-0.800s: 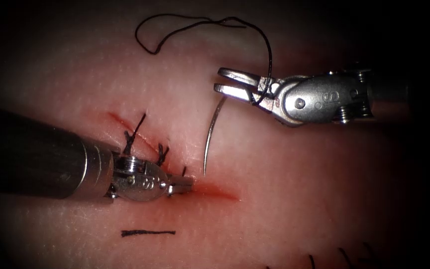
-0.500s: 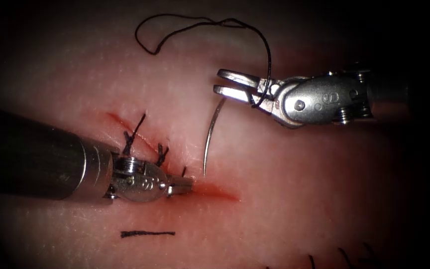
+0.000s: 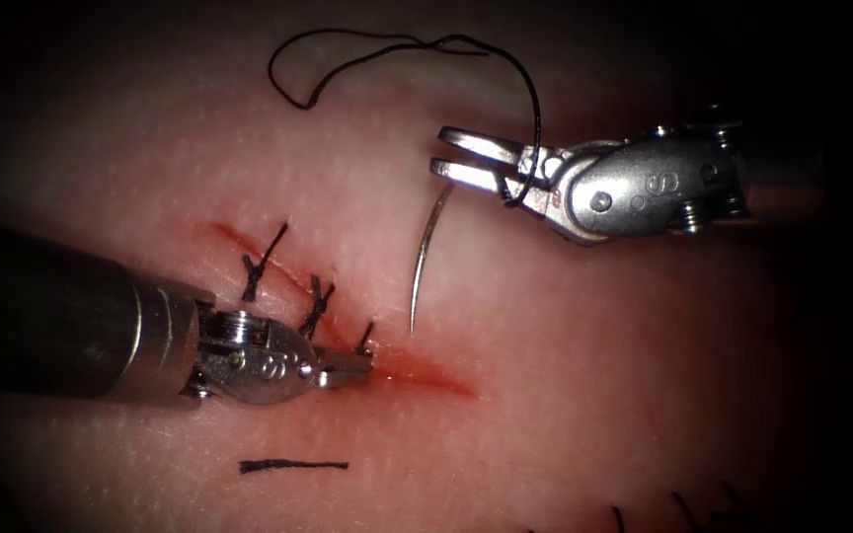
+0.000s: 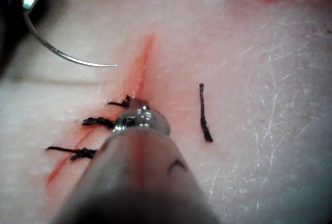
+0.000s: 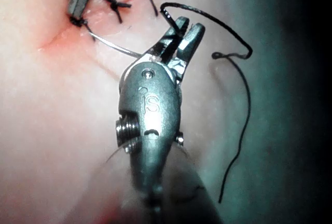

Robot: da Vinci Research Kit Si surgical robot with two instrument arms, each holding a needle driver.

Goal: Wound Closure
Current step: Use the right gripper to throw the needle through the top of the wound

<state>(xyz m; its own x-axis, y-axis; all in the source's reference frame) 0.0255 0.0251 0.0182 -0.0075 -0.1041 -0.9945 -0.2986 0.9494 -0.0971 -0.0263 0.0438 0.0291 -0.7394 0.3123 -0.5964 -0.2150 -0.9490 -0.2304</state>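
My right steel needle driver point(image 3: 466, 158) grips the curved silver needle point(image 3: 425, 259) near its tail, its point just above the tissue right of the red cut point(image 3: 417, 370); my left driver point(image 3: 348, 365), jaws closed, presses the cut's edge. Keep the needle square to the cut.

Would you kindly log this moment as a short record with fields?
right tool: jaws shut on the needle near its thread end
needle: clear of the tissue, tip hanging near the cut
left tool: jaws shut, tip on the cut, holding nothing
thread: trails from the needle in a loose loop
stitches: along the cut's left part
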